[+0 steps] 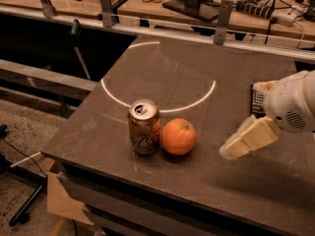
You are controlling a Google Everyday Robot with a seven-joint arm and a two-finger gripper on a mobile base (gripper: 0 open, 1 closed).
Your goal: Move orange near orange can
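Observation:
The orange (178, 136) sits on the dark table (206, 63), right beside the orange can (144, 127), touching or almost touching its right side. The can stands upright, with a silver top and pull tab. My gripper (244, 119) is at the right, a clear gap away from the orange and a little above the table. Its cream fingers (246, 140) are spread apart and hold nothing.
A flat black rectangular device (256, 101) lies on the table at the right, partly hidden behind my gripper. A thin bright arc (162, 109) curves across the tabletop behind the can. The table's front and left edges are close to the can. Benches with cables stand behind.

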